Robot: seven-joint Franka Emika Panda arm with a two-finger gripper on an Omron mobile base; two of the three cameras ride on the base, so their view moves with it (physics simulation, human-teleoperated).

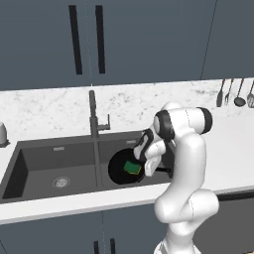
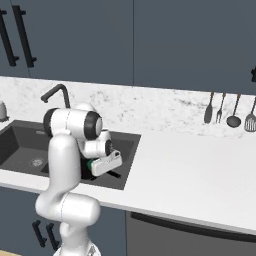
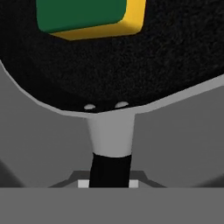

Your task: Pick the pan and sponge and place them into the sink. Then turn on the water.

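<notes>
The black round pan (image 1: 124,167) sits in the right basin of the dark grey sink (image 1: 44,163), and the little sponge (image 1: 132,167), green on top over a yellow layer, lies inside it toward the middle. My arm folds down over the front edge of the worktop (image 1: 233,149) with the wrist bent low into that basin, and my tool (image 1: 149,166) is down at the pan's thin handle (image 3: 109,166), where the handle meets the rim. From these angles I cannot tell whether its fingers are clamped on the handle or slightly apart.
</notes>
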